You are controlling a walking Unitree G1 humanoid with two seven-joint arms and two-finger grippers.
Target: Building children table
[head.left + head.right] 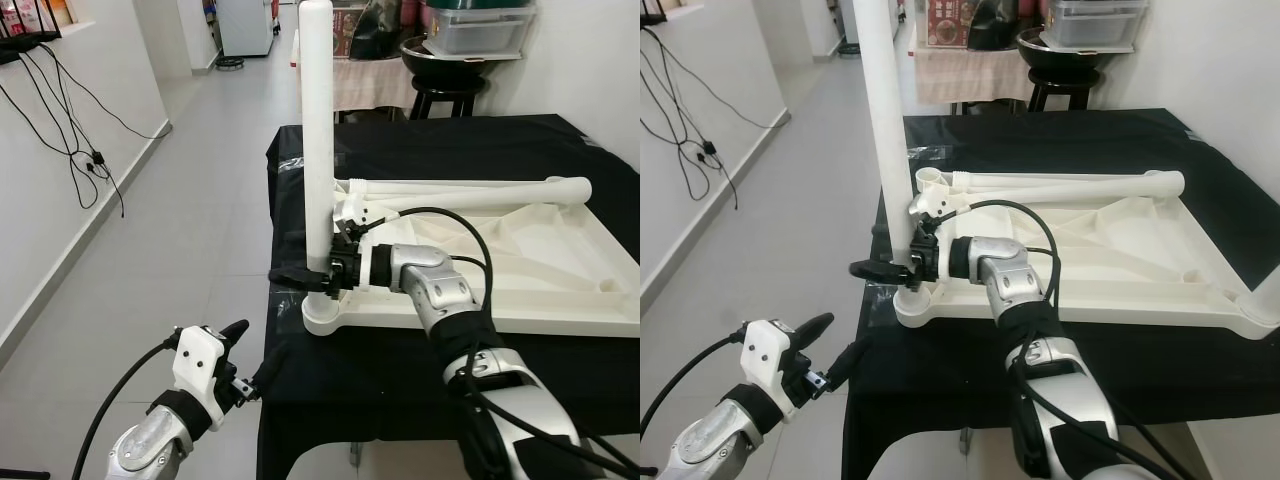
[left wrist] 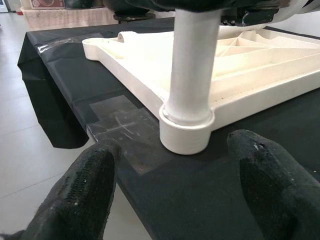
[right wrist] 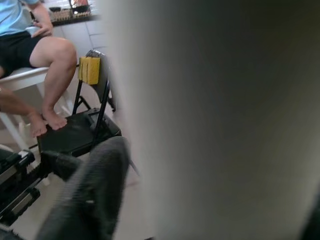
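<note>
Jaws of the right gripper (image 1: pixel 318 272) stood open around the upright white table leg (image 1: pixel 317 120) seated in the tabletop's (image 1: pixel 560 270) corner socket; the left gripper (image 1: pixel 243 358) hung parted nearby

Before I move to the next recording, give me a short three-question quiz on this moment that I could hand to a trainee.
1. True or false: the upright white leg stands in a corner socket of the upside-down white tabletop.
2. Which hand stands open around that leg near its base?
A. the left hand
B. the right hand
C. neither
3. Fill in: two more white legs lie on the ______.

Key:
1. True.
2. B. The right hand's fingers stand open around the leg just above the socket; the left hand hangs open, low beside the edge of the black cloth.
3. Tabletop.
</note>
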